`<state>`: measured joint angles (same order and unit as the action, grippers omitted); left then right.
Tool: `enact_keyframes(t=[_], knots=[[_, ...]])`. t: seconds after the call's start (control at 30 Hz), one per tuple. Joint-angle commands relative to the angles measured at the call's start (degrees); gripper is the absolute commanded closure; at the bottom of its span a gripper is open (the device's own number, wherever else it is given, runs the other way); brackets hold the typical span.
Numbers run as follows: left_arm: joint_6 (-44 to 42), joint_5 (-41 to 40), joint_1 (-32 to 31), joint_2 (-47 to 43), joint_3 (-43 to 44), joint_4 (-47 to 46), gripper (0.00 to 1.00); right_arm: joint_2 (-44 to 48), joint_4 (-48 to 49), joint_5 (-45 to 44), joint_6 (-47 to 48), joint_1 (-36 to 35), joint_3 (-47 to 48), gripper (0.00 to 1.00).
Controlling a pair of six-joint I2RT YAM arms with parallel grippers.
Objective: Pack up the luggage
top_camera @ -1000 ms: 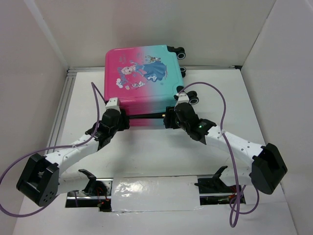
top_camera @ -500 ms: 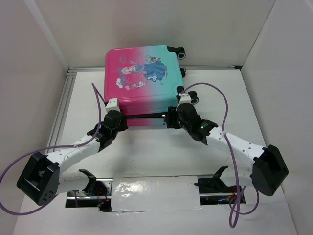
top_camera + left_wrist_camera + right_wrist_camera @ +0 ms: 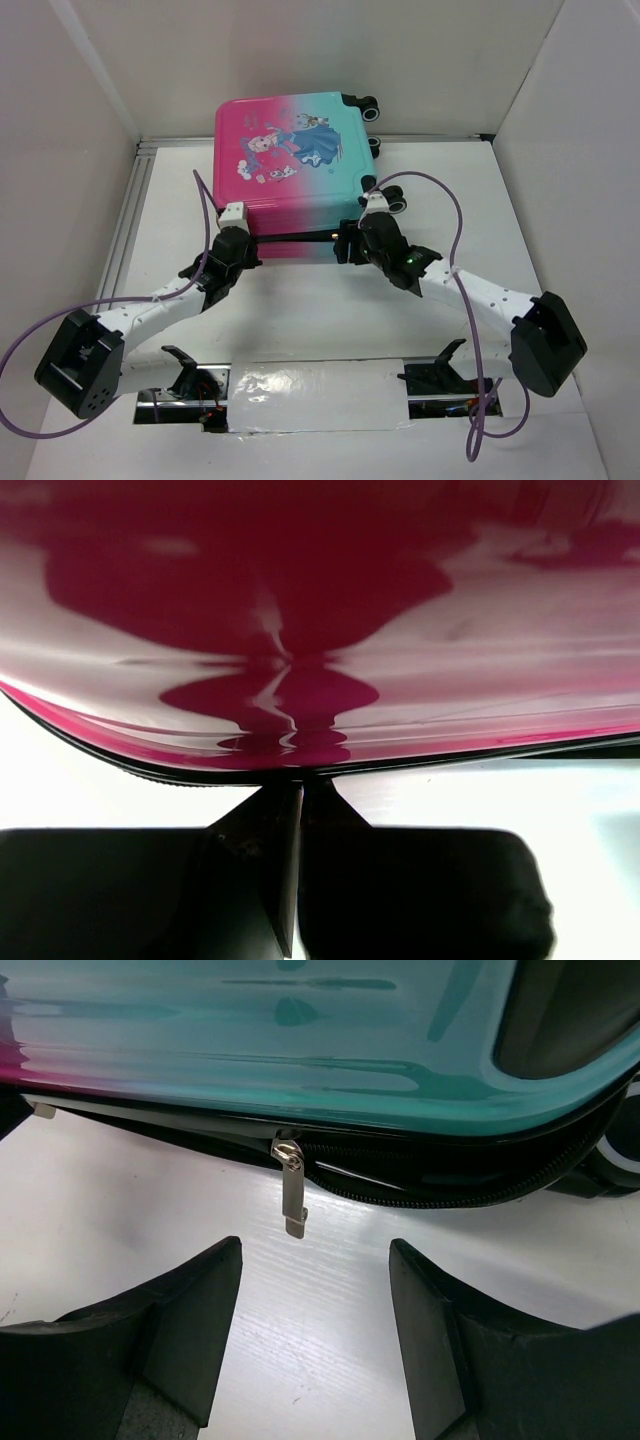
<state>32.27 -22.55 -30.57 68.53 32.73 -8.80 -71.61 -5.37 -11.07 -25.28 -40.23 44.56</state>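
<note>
The luggage [image 3: 290, 150] lies flat at the back of the table, its pink-to-teal shell up and its lid down on a dark seam. My left gripper [image 3: 254, 246] is at the near pink edge. In the left wrist view the left gripper [image 3: 300, 790] is shut, its tips pressed against the black rim under the pink shell [image 3: 320, 630]; nothing shows between them. My right gripper [image 3: 346, 243] is at the near teal edge. In the right wrist view it [image 3: 315, 1250] stands open, with a metal zipper pull [image 3: 292, 1195] hanging from the seam just ahead of its left finger.
Black wheels [image 3: 397, 200] stick out at the suitcase's right side, close to the right wrist. White walls close in the table on three sides. A strip of shiny tape [image 3: 315, 395] lies between the arm bases. A second small metal tab [image 3: 42, 1110] shows far left on the seam.
The left gripper's jaws have closed together at the suitcase's near edge. The right gripper has opened a little wider and shifted slightly. The suitcase has not moved.
</note>
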Motion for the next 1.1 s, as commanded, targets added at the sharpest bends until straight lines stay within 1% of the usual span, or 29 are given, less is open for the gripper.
enact_keyframes(t=[0.0, 0.2, 0.4, 0.47, 0.57, 0.73, 0.77, 0.83, 0.87, 0.9, 0.97, 1.07], knots=[[-1.86, 0.31, 0.24, -0.07, -0.12, -4.57, 1.00, -1.33, 5.71, 0.35, 0.31, 0.33, 0.09, 0.32], [-3.79, 2.33, 0.24, 0.64, 0.49, -4.03, 1.00, -5.19, 7.64, 0.35, 0.84, 0.33, 0.71, 0.32], [-5.11, 3.47, 0.24, 0.64, 0.49, -4.56, 1.00, -5.73, 12.39, 0.35, -0.29, 0.33, 0.18, 0.35], [-5.11, 3.47, 0.24, 0.64, 0.49, -4.56, 1.00, -6.95, 13.18, 0.35, -0.30, 0.33, 0.18, 0.37], [-5.11, 3.47, 0.24, 1.16, 0.49, -4.56, 1.00, -8.71, 13.72, 0.87, -0.83, 0.33, 0.96, 0.43], [-5.64, 3.47, 0.24, 1.16, 0.49, -4.56, 1.00, -11.44, 13.19, 0.88, -0.83, 0.33, 2.20, 0.51], [-5.64, 3.47, 0.24, 1.69, 0.49, -4.56, 1.00, -12.14, 13.19, 0.27, -0.83, 0.33, 2.20, 0.53], [-5.64, 4.00, 0.24, 1.69, 0.49, -4.56, 1.00, -12.67, 13.19, 0.26, -0.83, 0.33, 2.20, 0.62], [-5.64, 4.00, 0.24, 1.69, 0.49, -4.56, 1.00, -12.67, 13.19, -0.35, -1.44, 0.33, 2.20, 0.70], [-5.64, 4.00, 0.24, 1.69, 0.49, -4.56, 1.00, -12.67, 13.19, -1.31, -1.96, 0.33, 2.20, 0.86], [-5.64, 4.00, 0.24, 1.69, 0.49, -3.87, 1.00, -12.67, 12.67, -3.15, -2.58, 0.33, 2.20, 1.00], [-5.64, 4.08, 0.24, 0.03, 0.49, -2.63, 1.00, -11.36, 11.96, -5.01, -3.11, -0.28, 2.20, 1.00]])
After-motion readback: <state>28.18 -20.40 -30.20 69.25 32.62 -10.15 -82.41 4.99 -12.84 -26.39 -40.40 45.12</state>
